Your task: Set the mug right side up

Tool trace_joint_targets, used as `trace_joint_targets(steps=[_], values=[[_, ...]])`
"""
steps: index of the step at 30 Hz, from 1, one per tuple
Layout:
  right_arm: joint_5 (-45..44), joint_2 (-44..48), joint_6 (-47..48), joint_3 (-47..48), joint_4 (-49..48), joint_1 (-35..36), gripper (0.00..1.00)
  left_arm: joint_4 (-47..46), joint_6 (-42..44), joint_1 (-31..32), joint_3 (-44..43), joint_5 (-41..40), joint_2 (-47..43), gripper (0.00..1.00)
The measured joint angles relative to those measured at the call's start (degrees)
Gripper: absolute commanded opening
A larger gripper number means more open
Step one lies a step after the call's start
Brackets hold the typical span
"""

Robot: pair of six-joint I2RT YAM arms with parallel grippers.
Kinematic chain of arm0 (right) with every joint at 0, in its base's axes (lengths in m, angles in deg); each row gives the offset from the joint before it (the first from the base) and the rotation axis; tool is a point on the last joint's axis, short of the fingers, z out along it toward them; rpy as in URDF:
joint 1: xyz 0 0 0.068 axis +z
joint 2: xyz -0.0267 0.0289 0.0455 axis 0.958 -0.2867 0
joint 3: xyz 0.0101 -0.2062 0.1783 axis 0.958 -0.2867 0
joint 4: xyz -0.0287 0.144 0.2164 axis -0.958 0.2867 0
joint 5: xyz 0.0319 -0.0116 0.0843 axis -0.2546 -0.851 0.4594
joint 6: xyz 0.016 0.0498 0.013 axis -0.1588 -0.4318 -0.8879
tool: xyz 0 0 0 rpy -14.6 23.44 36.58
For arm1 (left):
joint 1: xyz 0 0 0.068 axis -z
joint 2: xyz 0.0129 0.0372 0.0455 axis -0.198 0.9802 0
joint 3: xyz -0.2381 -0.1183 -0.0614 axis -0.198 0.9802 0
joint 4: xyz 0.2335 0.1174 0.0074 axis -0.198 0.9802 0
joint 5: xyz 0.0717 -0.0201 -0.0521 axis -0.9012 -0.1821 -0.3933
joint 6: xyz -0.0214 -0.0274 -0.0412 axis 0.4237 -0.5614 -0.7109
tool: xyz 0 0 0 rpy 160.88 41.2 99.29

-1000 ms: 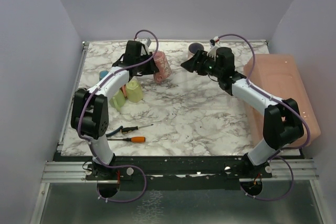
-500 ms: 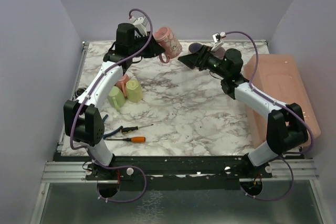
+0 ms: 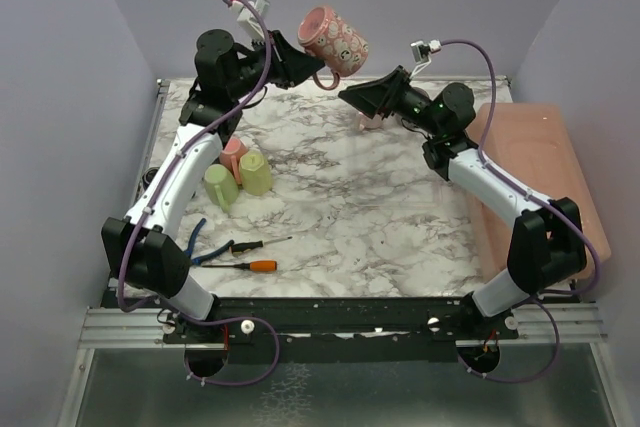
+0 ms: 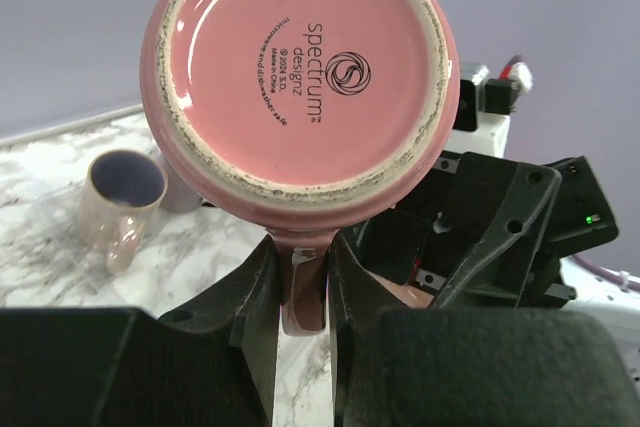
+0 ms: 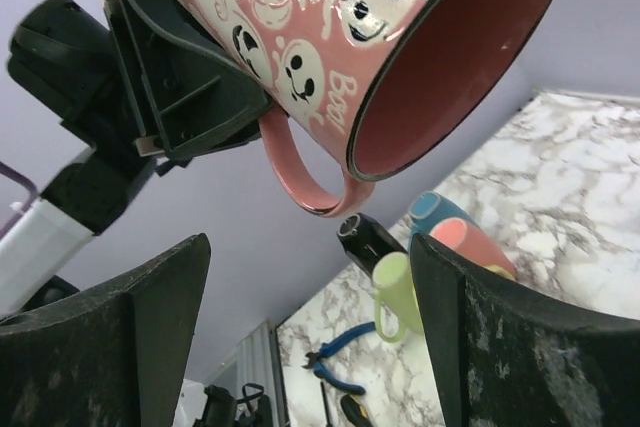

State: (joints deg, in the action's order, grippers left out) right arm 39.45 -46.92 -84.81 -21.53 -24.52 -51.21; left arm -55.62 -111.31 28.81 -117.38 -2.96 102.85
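"What moves?"
"The left claw [image 3: 298, 53] carries the pink mug [image 3: 334, 39] up high. A second ago it was down low by the counter [image 3: 380, 207]."
"Does it turn?"
"Yes, it tips over more onto its side."
"And the right claw [image 3: 350, 97]?"
"It goes up too, and points at the pink mug's mouth."

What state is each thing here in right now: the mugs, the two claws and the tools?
pink mug: held in the air above the table, tipped on its side, mouth towards the right gripper
left gripper: shut on the pink mug's handle
right gripper: open, holding nothing, close to the pink mug
small mug: upright on the table
screwdrivers: lying flat on the table
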Motion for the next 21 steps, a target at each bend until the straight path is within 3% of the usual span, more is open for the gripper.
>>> trace_joint_targets(steps=[11,21], values=[[0.8,-3.6,-9.5,5.3,-9.9,1.2,0.81,-15.0,-8.6,3.9,3.2,0.6,-2.1,0.00],[-0.5,-3.8,-17.8,6.4,-17.4,1.2,0.50,-24.2,-12.7,5.9,6.5,0.1,-3.4,0.00]])
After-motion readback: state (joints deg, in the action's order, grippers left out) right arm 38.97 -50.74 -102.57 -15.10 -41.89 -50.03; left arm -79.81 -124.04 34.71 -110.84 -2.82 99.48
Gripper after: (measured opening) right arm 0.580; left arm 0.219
